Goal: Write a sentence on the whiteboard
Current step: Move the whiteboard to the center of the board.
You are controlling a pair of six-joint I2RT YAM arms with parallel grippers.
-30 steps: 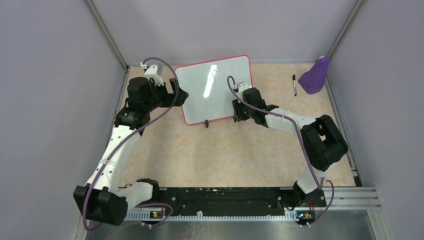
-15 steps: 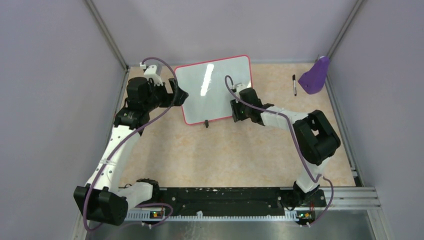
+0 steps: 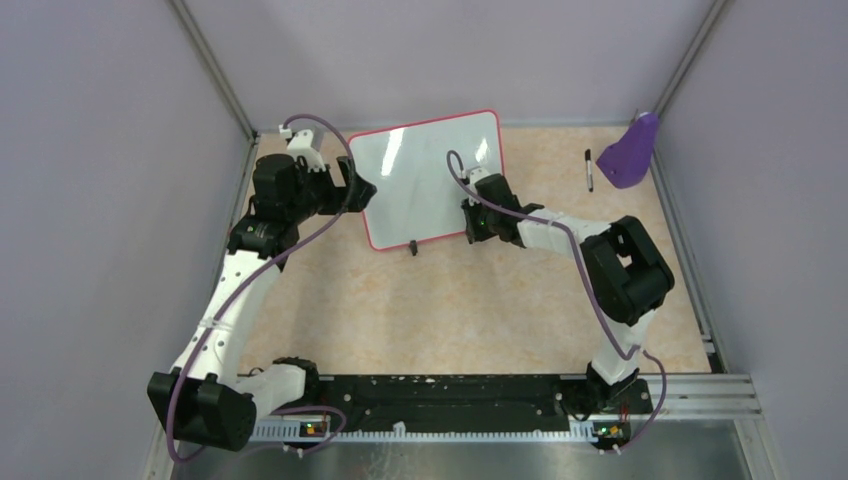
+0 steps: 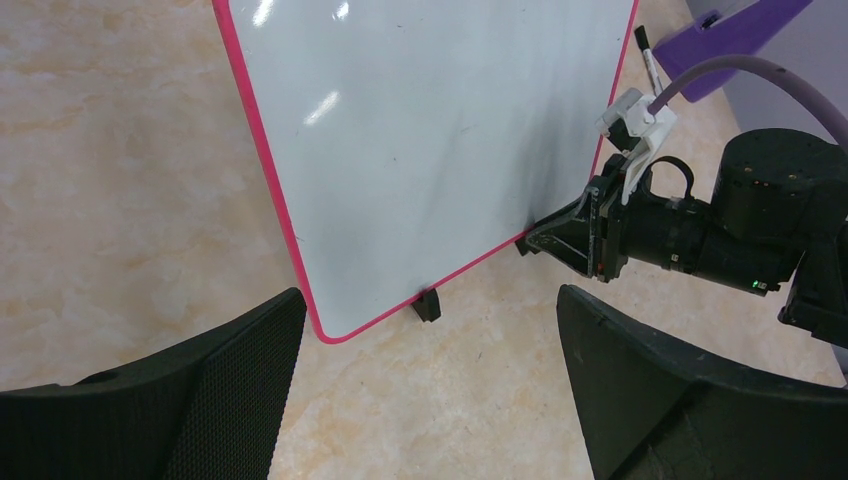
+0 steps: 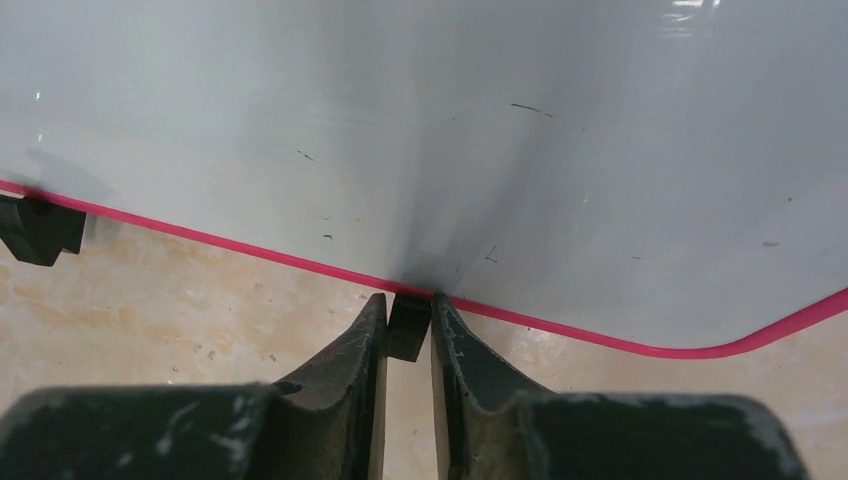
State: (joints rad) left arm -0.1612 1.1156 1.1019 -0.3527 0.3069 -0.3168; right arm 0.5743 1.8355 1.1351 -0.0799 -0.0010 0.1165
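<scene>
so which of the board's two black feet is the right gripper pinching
The whiteboard's right-hand foot in the overhead view, squeezed between the right gripper's fingers; the other foot stands free.

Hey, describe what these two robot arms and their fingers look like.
The left arm and right arm have white links joined by chunky black joint housings, each trailing a purple cable. The left fingers are broad, black, with mesh-textured pads; the right fingers are narrow, tapered, black and scuffed.

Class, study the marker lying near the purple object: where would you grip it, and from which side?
Probably mid-barrel, from straight above. The marker lies flat on the table, long and thin, so jaws should close across its narrow width.
</scene>
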